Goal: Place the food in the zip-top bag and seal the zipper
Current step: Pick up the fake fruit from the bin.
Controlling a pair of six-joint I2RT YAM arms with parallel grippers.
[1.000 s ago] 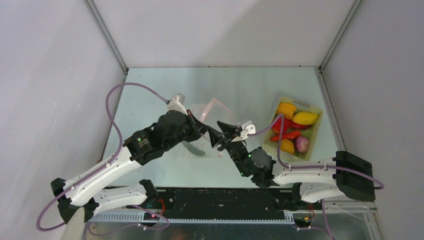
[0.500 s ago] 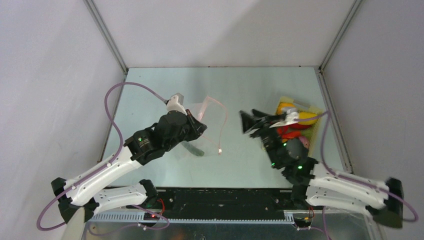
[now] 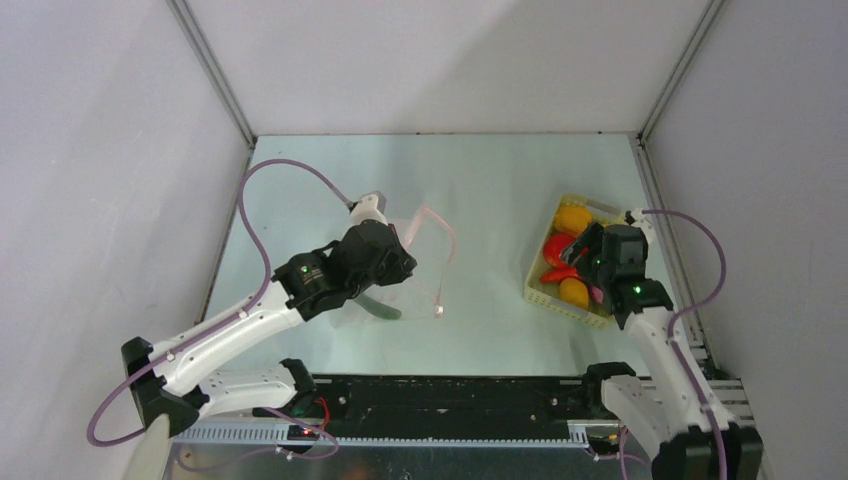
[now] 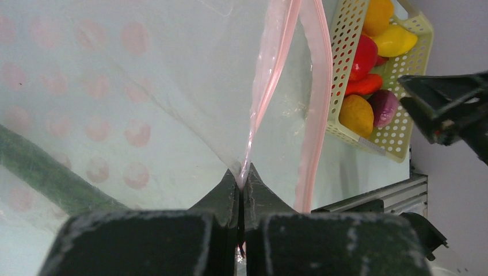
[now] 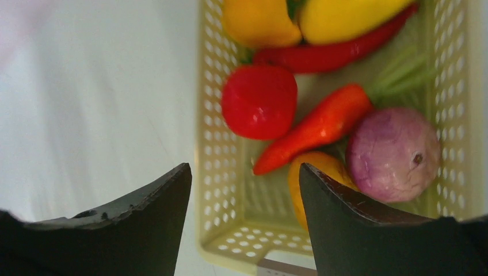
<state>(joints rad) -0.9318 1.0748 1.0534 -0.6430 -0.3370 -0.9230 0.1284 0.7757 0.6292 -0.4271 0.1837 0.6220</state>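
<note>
The left pincer (image 4: 241, 178) was shut tight on 1 lip of the zip-top bag (image 4: 144, 86), pinching the pink zipper (image 4: 313, 86) edge and lifting it off the surface (image 3: 480, 180). The other lip hung loose at its 3 o'clock. The long green vegetable (image 4: 40, 172) already lay inside the bag, low at 8 o'clock in the left wrist view. That thin film looked likely to slide out of so narrow a bite. If it did, the mouth would collapse and the next item would have no opening to enter. With only 1 lip held, the gap also looked slim.

Well apart at the bag's 3 o'clock, the right pincer (image 5: 244, 172) hung wide open and empty over the near end of the yellow basket (image 5: 230, 241). 1 jaw stood outside the wall and 1 inside, so closing there could clamp the basket wall and drag the whole basket. Beyond the jaws lay an orange pepper (image 5: 311, 184), the purple onion (image 5: 394, 155), a red pepper (image 5: 259, 100) and a red chili (image 5: 334, 49). They were glossy, rounded and crowded together, so 1 could squirt free or 2 could come up at once.
</note>
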